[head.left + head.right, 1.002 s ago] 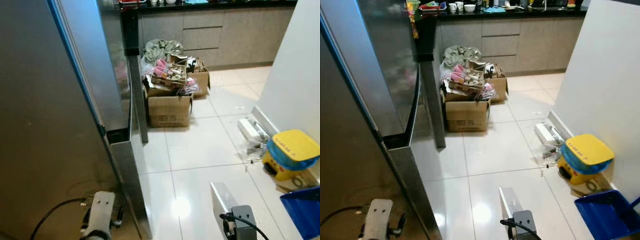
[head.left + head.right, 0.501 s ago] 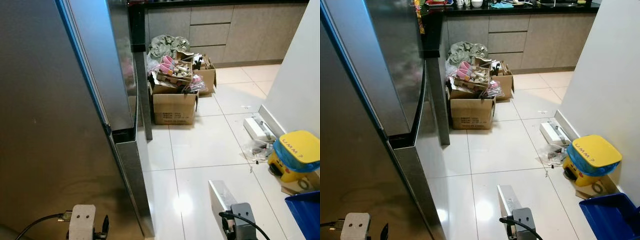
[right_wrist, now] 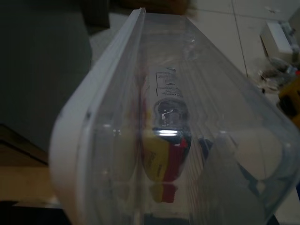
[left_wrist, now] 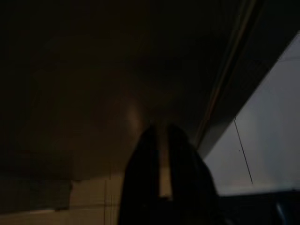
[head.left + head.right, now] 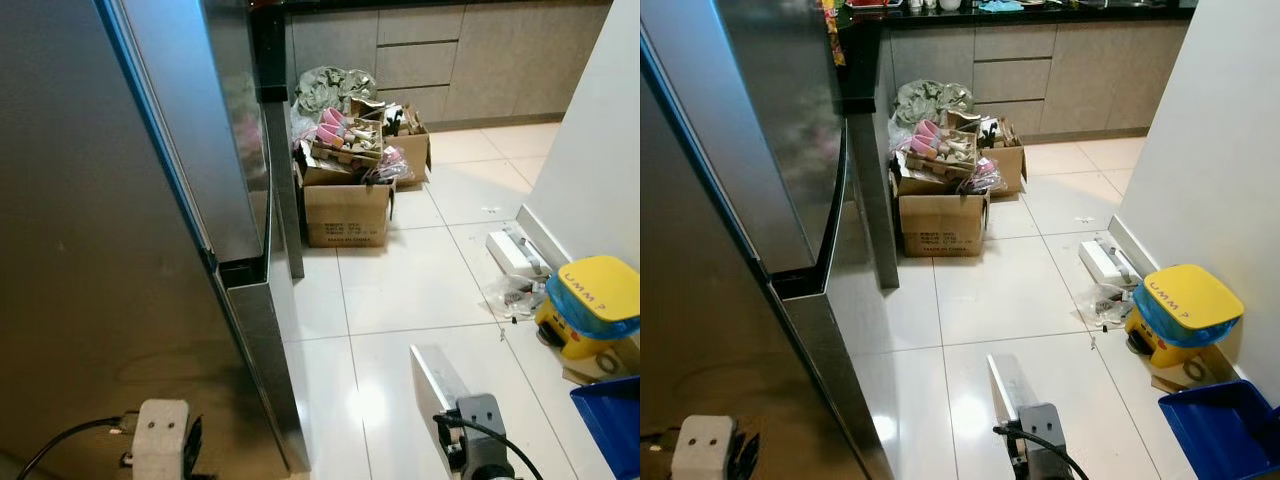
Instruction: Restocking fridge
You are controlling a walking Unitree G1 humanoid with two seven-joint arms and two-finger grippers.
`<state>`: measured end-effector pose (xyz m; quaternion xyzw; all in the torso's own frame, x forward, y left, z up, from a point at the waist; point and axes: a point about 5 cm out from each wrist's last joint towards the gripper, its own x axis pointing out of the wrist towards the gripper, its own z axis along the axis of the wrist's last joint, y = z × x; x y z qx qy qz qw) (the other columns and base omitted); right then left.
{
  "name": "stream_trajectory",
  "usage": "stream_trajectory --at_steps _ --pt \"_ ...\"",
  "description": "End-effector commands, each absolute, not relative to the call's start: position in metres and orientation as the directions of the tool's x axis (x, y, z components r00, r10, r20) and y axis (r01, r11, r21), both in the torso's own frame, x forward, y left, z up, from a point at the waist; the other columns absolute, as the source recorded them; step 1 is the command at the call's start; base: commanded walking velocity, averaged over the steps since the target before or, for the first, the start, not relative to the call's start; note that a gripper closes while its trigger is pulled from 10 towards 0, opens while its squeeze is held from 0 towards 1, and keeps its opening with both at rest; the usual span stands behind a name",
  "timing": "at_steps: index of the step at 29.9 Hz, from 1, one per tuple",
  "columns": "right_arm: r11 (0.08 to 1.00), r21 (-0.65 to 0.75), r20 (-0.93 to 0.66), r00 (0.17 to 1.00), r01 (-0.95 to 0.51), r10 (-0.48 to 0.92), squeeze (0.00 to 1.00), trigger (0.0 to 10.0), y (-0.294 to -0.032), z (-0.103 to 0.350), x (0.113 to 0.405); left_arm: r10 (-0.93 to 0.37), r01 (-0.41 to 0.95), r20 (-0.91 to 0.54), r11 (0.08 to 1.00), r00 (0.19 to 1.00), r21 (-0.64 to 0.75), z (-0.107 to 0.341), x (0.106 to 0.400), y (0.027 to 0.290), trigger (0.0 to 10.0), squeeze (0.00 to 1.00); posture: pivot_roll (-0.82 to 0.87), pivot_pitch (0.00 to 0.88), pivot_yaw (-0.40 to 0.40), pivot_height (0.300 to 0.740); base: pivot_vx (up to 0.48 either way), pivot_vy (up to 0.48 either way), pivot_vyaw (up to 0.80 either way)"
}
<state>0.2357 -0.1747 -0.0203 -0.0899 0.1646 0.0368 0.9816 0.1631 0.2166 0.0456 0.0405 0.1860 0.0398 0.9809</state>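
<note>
The right gripper (image 3: 164, 215) was clamped on a clear lidded box (image 3: 187, 140), probably rigid, light and slippery, best held by its rim; the left gripper (image 4: 161, 140) was nearly closed, empty, beside the fridge (image 5: 120, 250).

Grey steel fridge (image 5: 90, 250); white floor tiles (image 5: 400, 290); brown box (image 5: 346, 212); yellow-blue tub (image 5: 592, 305).

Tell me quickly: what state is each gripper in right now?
Left gripper: shut, empty, low beside the fridge.
Right gripper: fingers hidden, cannot be told; a clear plastic container sits right before its wrist camera.
</note>
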Motion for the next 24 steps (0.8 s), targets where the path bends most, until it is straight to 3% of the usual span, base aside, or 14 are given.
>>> stream_trajectory --at_steps 1,3,4,5,6,9,19,24 --pt "0.978 -0.176 -0.284 0.957 -0.109 0.056 0.0 10.0 -0.174 -0.012 0.242 0.019 0.003 -0.397 0.998 0.917 0.055 0.051 0.162 0.211 0.0 0.0 -0.02 0.154 0.05 0.74 0.0 0.0 0.0" --pt "0.979 -0.179 -0.275 0.96 -0.099 0.047 0.0 10.0 -0.177 -0.01 0.244 -0.014 0.034 -0.403 0.999 0.915 0.042 0.053 0.165 0.207 0.0 0.0 -0.02 0.154 0.05 0.74 0.0 0.0 0.0" --pt "0.979 -0.181 -0.266 0.963 -0.09 0.039 0.0 10.0 -0.179 -0.007 0.246 -0.045 0.064 -0.403 0.997 0.914 0.035 0.056 0.168 0.204 3.8 0.0 -0.02 0.159 0.049 0.74 0.0 0.0 0.0" --pt "0.979 -0.181 -0.266 0.963 -0.09 0.039 0.0 10.0 -0.179 -0.007 0.246 -0.045 0.064 -0.403 0.997 0.914 0.035 0.056 0.168 0.204 3.8 0.0 -0.02 0.159 0.049 0.74 0.0 0.0 0.0" --pt "0.98 -0.185 -0.252 0.967 -0.079 0.03 0.0 10.0 -0.183 -0.004 0.249 -0.088 0.116 -0.393 0.992 0.915 0.046 0.061 0.175 0.197 10.0 0.0 -0.02 0.162 0.046 0.74 0.0 0.0 0.0" --pt "0.977 -0.196 -0.233 0.972 -0.079 0.031 0.0 10.0 -0.185 0.001 0.251 -0.163 0.191 -0.391 0.981 0.906 0.033 0.066 0.176 0.184 10.0 0.0 -0.02 0.165 0.035 0.74 0.0 0.0 0.0" --pt "0.966 -0.239 -0.073 0.994 -0.094 0.078 0.0 10.0 -0.177 0.038 0.27 -0.221 0.247 -0.396 0.969 0.891 0.015 0.076 0.169 0.168 10.0 0.0 -0.03 0.172 0.01 0.74 0.0 0.0 0.0" --pt "0.961 -0.231 0.025 0.987 -0.15 0.16 0.0 10.0 -0.156 0.066 0.281 -0.242 0.257 -0.382 0.966 0.892 -0.013 0.082 0.167 0.164 10.0 0.0 -0.03 0.162 -0.011 0.74 0.0 0.0 0.0"
